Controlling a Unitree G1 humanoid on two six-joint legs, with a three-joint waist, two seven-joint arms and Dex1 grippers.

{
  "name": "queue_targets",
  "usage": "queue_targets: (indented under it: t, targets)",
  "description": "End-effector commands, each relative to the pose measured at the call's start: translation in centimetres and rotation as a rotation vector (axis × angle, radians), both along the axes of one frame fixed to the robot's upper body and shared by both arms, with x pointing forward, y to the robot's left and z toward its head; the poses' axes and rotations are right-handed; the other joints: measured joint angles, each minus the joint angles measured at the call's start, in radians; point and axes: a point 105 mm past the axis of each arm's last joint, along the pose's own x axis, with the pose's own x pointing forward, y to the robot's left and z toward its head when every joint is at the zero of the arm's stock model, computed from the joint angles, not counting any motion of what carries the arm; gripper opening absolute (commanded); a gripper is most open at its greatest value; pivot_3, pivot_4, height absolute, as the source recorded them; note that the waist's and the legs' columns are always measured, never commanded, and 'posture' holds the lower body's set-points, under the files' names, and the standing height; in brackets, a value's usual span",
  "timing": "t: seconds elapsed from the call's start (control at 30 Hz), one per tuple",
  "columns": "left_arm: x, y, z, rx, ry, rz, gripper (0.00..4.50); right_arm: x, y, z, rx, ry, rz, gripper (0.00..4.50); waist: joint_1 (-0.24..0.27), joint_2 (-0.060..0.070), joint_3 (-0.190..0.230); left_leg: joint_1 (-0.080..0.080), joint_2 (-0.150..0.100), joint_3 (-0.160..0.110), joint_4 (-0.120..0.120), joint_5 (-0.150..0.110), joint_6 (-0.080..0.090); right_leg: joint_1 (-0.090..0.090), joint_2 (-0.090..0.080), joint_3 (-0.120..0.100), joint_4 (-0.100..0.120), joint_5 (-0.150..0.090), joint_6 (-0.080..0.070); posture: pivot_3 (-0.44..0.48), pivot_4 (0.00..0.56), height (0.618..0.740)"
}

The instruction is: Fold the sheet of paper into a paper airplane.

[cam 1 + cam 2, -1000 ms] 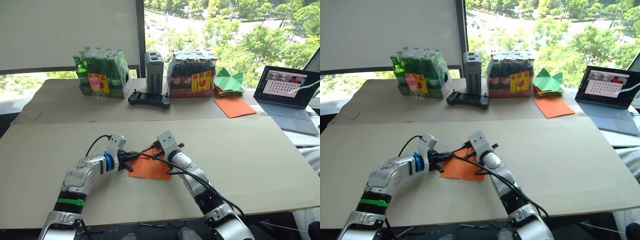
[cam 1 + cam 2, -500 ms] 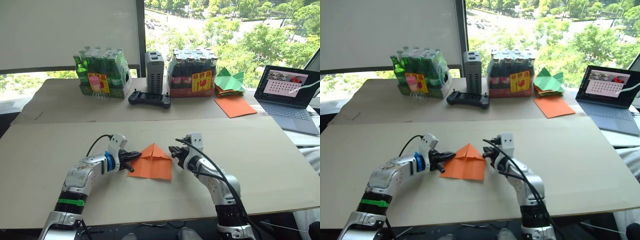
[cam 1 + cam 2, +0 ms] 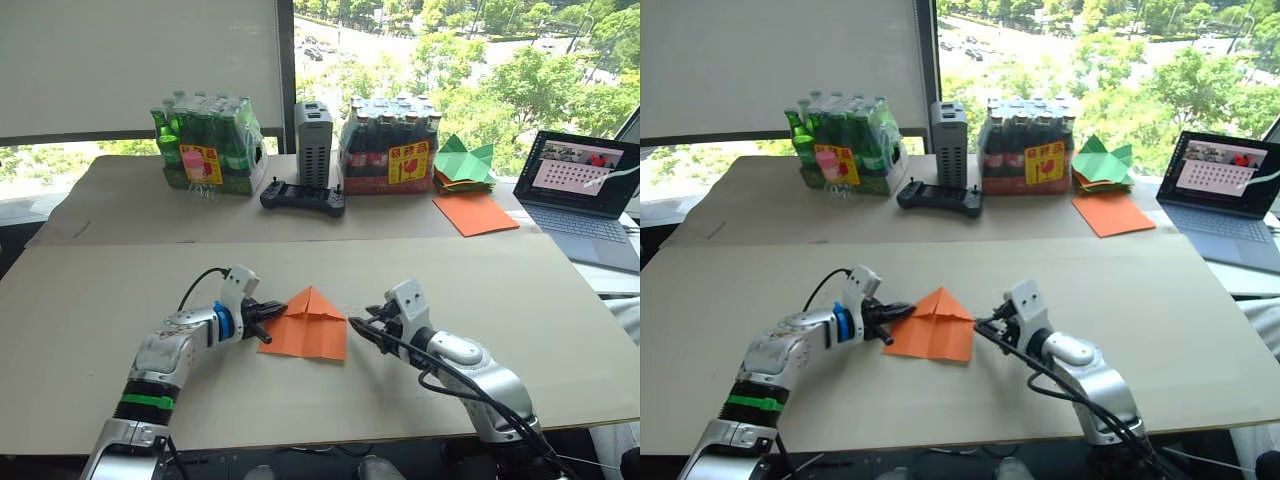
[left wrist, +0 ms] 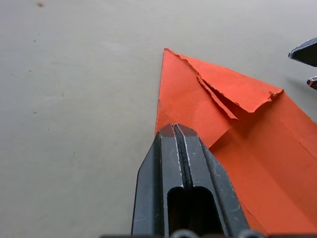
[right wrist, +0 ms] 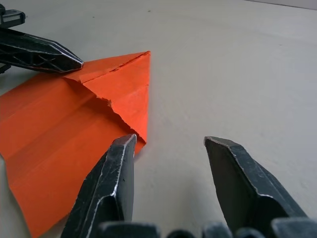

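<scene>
**Q:** Where does the sheet of paper (image 3: pixel 310 325) lie, and what outline does it have?

**A:** It lies flat on the counter (image 3: pixel 480 280), near the front edge and about midway between the left and right edges. Two corners are folded in, so the far end forms a point and the near end is straight. A crease line runs down its middle.

**Q:** What is the state of the left end effector (image 3: pixel 268 317)?

**A:** Its two black fingers (image 4: pixel 178 163) are pressed together. The tips rest on the left margin of the sheet, over the folded flap; whether paper sits between them cannot be told.

**Q:** And the right end effector (image 3: pixel 987 330)?

**A:** Its fingers (image 5: pixel 116 173) are spread, with bare counter between them. The tips sit just beside the sheet's right margin, low over the counter; contact with the paper cannot be told.

**Q:** What stands along the far edge of the counter?

**A:** From left to right: a pack of green bottles (image 3: pixel 205 145), a grey box (image 3: pixel 313 145) behind a black controller (image 3: pixel 302 198), a pack of dark bottles (image 3: pixel 390 148), green paper shapes (image 3: pixel 462 160) on a larger orange sheet (image 3: pixel 477 212), and a laptop (image 3: pixel 590 195) at the far right corner.
</scene>
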Motion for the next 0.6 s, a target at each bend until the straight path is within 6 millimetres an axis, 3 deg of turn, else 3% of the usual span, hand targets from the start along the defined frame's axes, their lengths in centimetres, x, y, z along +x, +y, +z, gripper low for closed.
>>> queue_targets:
  t: [0.03, 0.13, 0.4, 0.6]
  targets:
    - [-0.2, 0.1, -1.3, 0.026, 0.049, 0.002, 0.0, -0.2, 0.8, 2.0, -0.04, -0.145, 0.084, 1.06, 0.001, 0.0, 0.0, 0.0, 0.0, 0.0, 0.0, 0.0, 0.0, 0.0, 0.0, 0.0, 0.0, 0.0, 0.0, 0.0, 0.15, 0.74]
    - [-0.2, 0.1, -1.2, 0.026, 0.047, 0.002, 0.0, -0.1, 0.9, 2.0, -0.09, -0.191, 0.11, 0.02, 0.001, 0.0, 0.0, 0.0, 0.0, 0.0, 0.0, 0.0, 0.0, 0.0, 0.0, 0.0, 0.0, 0.0, 0.0, 0.0, 0.15, 0.74]
    - [-0.3, 0.3, -1.2, 0.026, 0.045, 0.009, 0.0, 0.1, 0.7, 0.8, -0.267, -0.272, 0.195, 0.02, 0.002, 0.0, 0.0, 0.0, 0.0, 0.0, 0.0, 0.0, 0.0, 0.0, 0.0, 0.0, -0.001, 0.002, -0.003, 0.0, 0.15, 0.74]
    - [-0.3, 0.4, -1.1, 0.023, 0.043, 0.015, 0.0, 0.1, 0.8, 0.1, -0.294, -0.258, 0.219, 0.02, 0.002, 0.0, 0.0, 0.0, 0.0, 0.0, 0.0, 0.0, 0.0, 0.0, 0.0, 0.0, 0.0, 0.003, -0.005, 0.0, 0.15, 0.74]
